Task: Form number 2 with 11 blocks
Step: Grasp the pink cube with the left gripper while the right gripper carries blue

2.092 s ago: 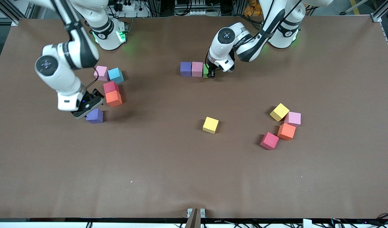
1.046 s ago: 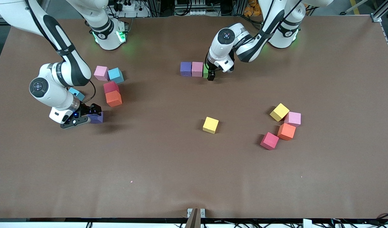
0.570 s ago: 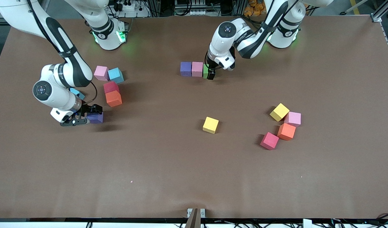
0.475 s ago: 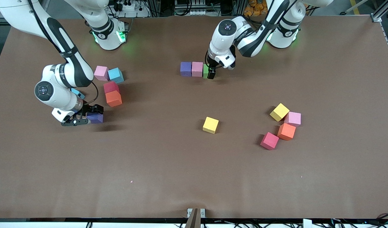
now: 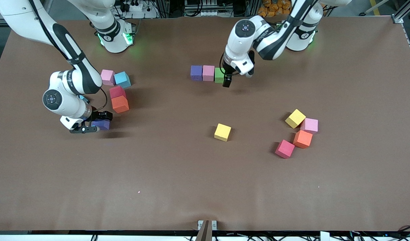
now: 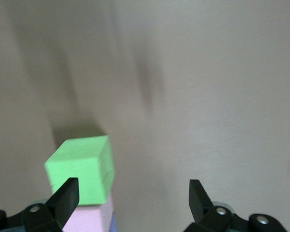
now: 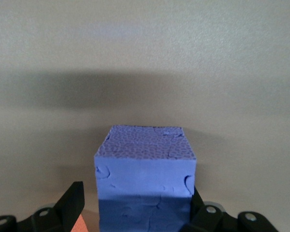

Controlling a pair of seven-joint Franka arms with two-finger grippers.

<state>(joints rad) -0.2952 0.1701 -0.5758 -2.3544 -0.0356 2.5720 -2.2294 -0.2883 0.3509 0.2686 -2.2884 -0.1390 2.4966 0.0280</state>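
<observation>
The right gripper [image 5: 95, 125] is sitting low on the desk [image 5: 178, 174] around a purple block [image 5: 102, 124], one finger touching it, the other just apart. Three blocks, purple [image 5: 196, 72], pink [image 5: 208, 72] and green [image 5: 219, 75], are lying in a row near the left arm's base. The left gripper [image 5: 227, 81], fingers spread wide, is hovering empty beside the green one.

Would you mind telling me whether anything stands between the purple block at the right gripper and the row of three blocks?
Nothing visible does: bare table lies between the purple block at the right gripper and the row of three blocks.
</observation>
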